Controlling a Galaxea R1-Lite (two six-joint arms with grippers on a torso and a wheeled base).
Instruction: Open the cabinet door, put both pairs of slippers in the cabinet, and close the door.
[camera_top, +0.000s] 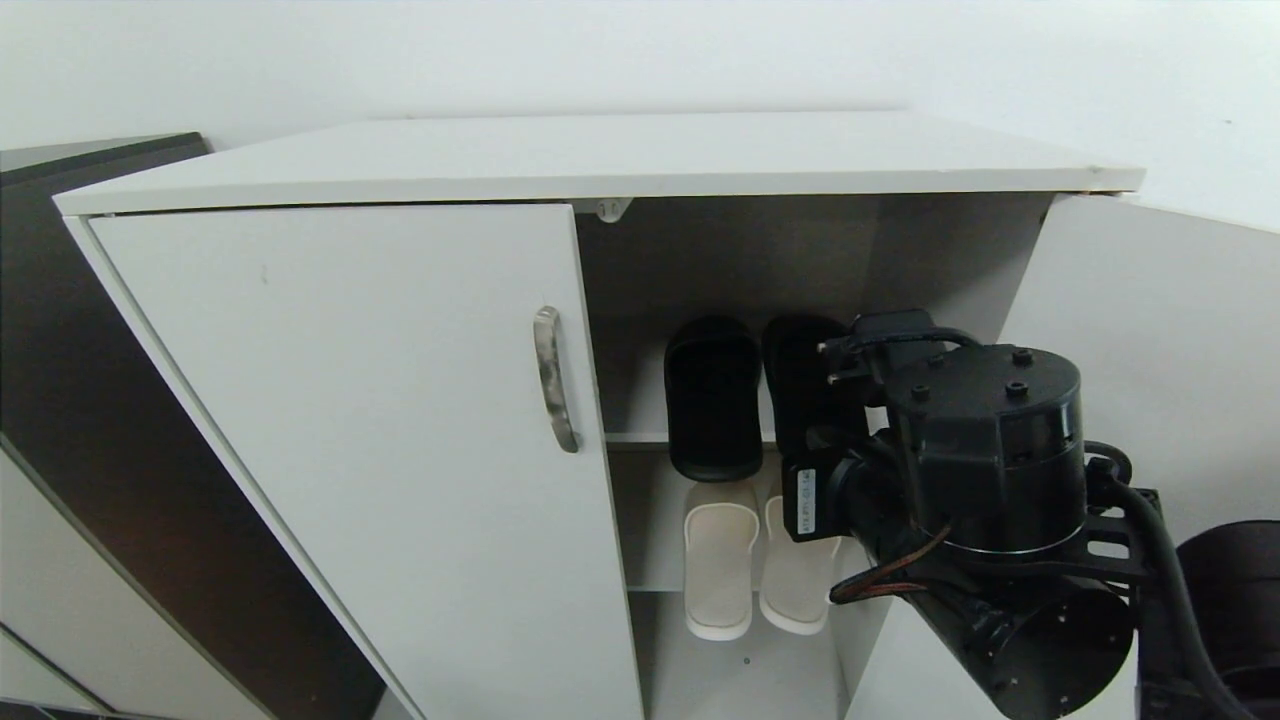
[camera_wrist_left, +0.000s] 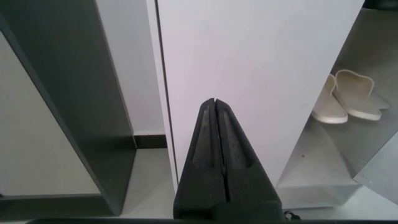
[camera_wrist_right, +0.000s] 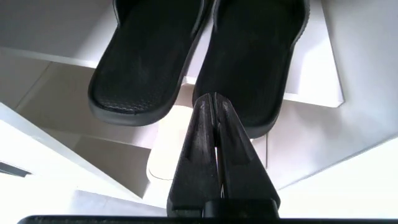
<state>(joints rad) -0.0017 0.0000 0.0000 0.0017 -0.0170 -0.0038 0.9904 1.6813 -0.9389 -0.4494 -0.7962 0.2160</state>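
You've got the white two-door laminate cabinet (camera_top: 600, 160) in the head view. Its left door (camera_top: 350, 400) is closed, with a curved brushed-metal handle (camera_top: 553, 380) on its 3 o'clock edge. The right door (camera_top: 1150, 330) is swung wide open at 3 o'clock.

Inside the open half, the pair of black rubber slide slippers (camera_top: 712, 400) sits side by side on the upper shelf, heels overhanging the shelf's front edge. At 6 o'clock from them, the pair of cream-white slide slippers (camera_top: 720, 570) lies side by side on the shelf below, heels toward you. Both pairs are in the cabinet, and the right door isn't closed yet.

Your right arm (camera_top: 985, 450) is at 3 o'clock from the slippers, in front of the open compartment and covering part of the right-hand black slipper. The right gripper (camera_wrist_right: 216, 102) has its fingers pressed fully together and holds nothing. Its tips are just beside the heel of one black slipper (camera_wrist_right: 149, 56); you can't tell whether they touch. A cream slipper (camera_wrist_right: 165, 155) shows beneath.

The left gripper (camera_wrist_left: 214, 102) is also fully closed and empty, pointing at the closed left door's face. From there, the cream pair (camera_wrist_left: 348, 99) is at 3 o'clock. A dark grey upright panel (camera_top: 100, 350) stands at 9 o'clock from the cabinet.
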